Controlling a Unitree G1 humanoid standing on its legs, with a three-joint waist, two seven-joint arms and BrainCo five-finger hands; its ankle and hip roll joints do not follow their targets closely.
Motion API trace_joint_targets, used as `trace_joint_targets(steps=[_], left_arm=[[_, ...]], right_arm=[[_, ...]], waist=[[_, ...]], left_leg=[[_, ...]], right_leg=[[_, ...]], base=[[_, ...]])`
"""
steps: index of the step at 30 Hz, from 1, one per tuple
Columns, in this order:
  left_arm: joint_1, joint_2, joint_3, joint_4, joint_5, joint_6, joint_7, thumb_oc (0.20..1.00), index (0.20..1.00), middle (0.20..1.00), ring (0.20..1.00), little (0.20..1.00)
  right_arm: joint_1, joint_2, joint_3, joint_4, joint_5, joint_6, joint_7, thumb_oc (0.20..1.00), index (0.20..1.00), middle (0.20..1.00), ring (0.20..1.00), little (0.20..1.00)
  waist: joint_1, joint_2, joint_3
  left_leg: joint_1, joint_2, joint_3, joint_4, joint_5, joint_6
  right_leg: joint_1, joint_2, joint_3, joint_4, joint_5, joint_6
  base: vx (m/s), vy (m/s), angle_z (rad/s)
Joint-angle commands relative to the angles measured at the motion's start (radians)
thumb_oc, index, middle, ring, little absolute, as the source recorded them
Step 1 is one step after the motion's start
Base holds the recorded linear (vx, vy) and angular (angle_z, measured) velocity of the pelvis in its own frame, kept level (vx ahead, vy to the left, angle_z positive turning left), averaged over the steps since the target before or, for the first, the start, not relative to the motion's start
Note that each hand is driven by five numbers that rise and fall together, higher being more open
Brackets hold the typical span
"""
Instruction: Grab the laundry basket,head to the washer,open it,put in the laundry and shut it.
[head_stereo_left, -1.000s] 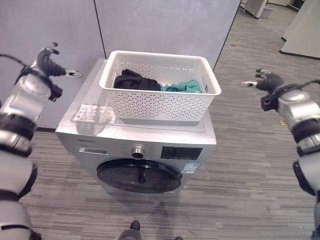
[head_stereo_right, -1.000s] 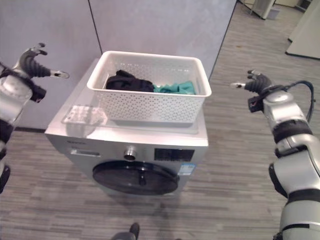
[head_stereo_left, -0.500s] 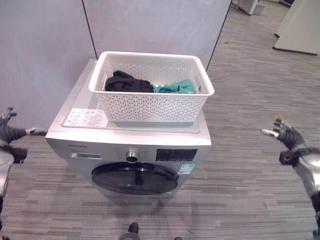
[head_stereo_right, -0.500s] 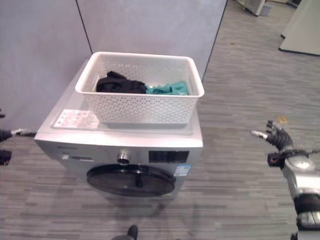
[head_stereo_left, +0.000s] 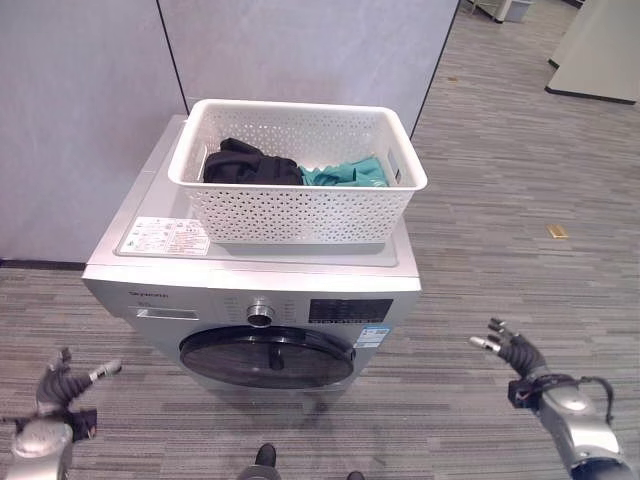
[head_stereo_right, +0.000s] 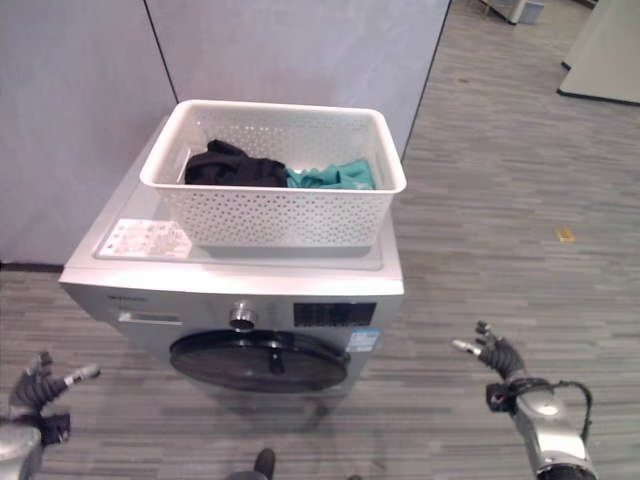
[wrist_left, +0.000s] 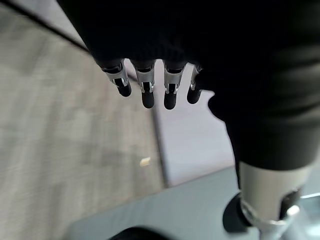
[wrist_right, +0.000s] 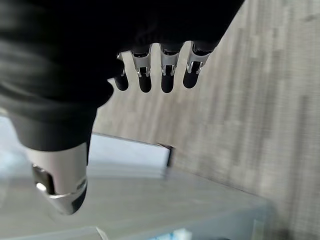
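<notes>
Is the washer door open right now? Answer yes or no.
No: the round dark door sits flush in the washer front, with the laundry basket on top.

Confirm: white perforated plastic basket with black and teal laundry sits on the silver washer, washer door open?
Not quite. The round dark washer door is shut, as the left eye view shows. The white perforated plastic basket with black and teal laundry does sit on the silver washer.
</notes>
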Motion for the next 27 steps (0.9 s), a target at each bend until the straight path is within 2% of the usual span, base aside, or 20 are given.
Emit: trace_joint_targets(steps=[1,4,6,7,8,10,15,16,19,27], left_arm=[[-0.011,-0.013,-0.057,0.102,-0.011,-0.002,-0.053,1.0,1.0,1.0,1.0,1.0],[-0.048,-0.076,-0.189,0.329,0.028,0.016,-0.128,1.0,1.0,1.0,1.0,1.0],[-0.067,-0.087,-0.22,0.385,0.043,0.015,-0.141,1.0,1.0,1.0,1.0,1.0],[-0.108,-0.126,-0.288,0.562,0.1,0.012,-0.167,1.0,1.0,1.0,1.0,1.0],[-0.108,-0.126,-0.288,0.563,0.1,0.012,-0.167,1.0,1.0,1.0,1.0,1.0],[-0.161,-0.186,-0.362,0.745,0.188,-0.001,-0.185,1.0,1.0,1.0,1.0,1.0],[-0.162,-0.186,-0.362,0.747,0.188,-0.002,-0.185,1.0,1.0,1.0,1.0,1.0],[-0.19,-0.242,-0.349,0.857,0.187,-0.004,-0.174,1.0,1.0,1.0,1.0,1.0],[-0.196,-0.258,-0.333,0.868,0.169,-0.003,-0.159,1.0,1.0,1.0,1.0,1.0],[-0.19,-0.272,-0.3,0.873,0.153,-0.002,-0.116,1.0,1.0,1.0,1.0,1.0]], right_arm=[[-0.018,-0.046,0.018,-0.01,-0.061,0.002,0.031,1.0,1.0,1.0,1.0,1.0],[-0.056,-0.004,0.11,0.118,-0.141,0.013,0.045,1.0,1.0,1.0,1.0,1.0],[-0.073,0.006,0.131,0.15,-0.152,0.012,0.049,1.0,1.0,1.0,1.0,1.0],[-0.112,0.032,0.184,0.217,-0.183,0.016,0.05,1.0,1.0,1.0,1.0,1.0],[-0.112,0.032,0.184,0.217,-0.183,0.016,0.05,1.0,1.0,1.0,1.0,1.0],[-0.147,0.072,0.25,0.3,-0.216,0.01,0.046,1.0,1.0,1.0,1.0,1.0],[-0.148,0.072,0.25,0.302,-0.216,0.009,0.046,1.0,1.0,1.0,1.0,1.0],[-0.157,0.134,0.31,0.364,-0.239,-0.003,0.029,1.0,1.0,1.0,1.0,1.0],[-0.146,0.152,0.317,0.367,-0.235,-0.004,0.024,1.0,1.0,1.0,1.0,1.0],[-0.122,0.153,0.327,0.264,-0.27,-0.022,0.001,1.0,1.0,1.0,1.0,1.0]], waist=[[0.023,0.026,-0.026],[0.013,0.027,-0.029],[0.011,0.028,-0.031],[0.006,0.029,-0.036],[0.007,0.029,-0.036],[-0.004,0.024,-0.045],[-0.004,0.025,-0.044],[-0.008,0.015,-0.059],[-0.005,0.011,-0.063],[-0.002,0.01,-0.061]], left_leg=[[0.047,0.063,-0.01,0.103,-0.146,0.013],[0.041,0.061,-0.009,0.104,-0.143,0.016],[0.041,0.061,-0.007,0.105,-0.143,0.017],[0.042,0.061,-0.006,0.103,-0.142,0.019],[0.042,0.061,-0.006,0.103,-0.142,0.019],[0.051,0.063,0.005,0.094,-0.141,0.02],[0.052,0.063,0.006,0.094,-0.141,0.02],[0.065,0.067,0.012,0.074,-0.136,0.021],[0.071,0.068,0.013,0.062,-0.132,0.02],[0.079,0.069,0.014,0.055,-0.132,0.02]], right_leg=[[-0.108,-0.061,-0.045,0.066,0.028,0.06],[-0.118,-0.063,-0.043,0.076,0.029,0.06],[-0.121,-0.063,-0.041,0.079,0.029,0.06],[-0.125,-0.062,-0.035,0.083,0.029,0.06],[-0.125,-0.061,-0.035,0.083,0.029,0.06],[-0.127,-0.058,-0.026,0.083,0.028,0.058],[-0.126,-0.058,-0.025,0.083,0.028,0.058],[-0.124,-0.054,-0.017,0.079,0.026,0.055],[-0.122,-0.055,-0.02,0.073,0.027,0.054],[-0.118,-0.056,-0.024,0.068,0.028,0.054]], base=[[0.0,0.0,0.0],[-0.03,0.045,0.01],[0.0,0.018,0.01],[0.0,0.0,0.0],[0.01,0.035,-0.02],[0.02,0.024,-0.07],[0.01,0.008,-0.05],[0.06,0.033,-0.03],[0.02,0.012,-0.01],[0.0,0.0,0.0]])
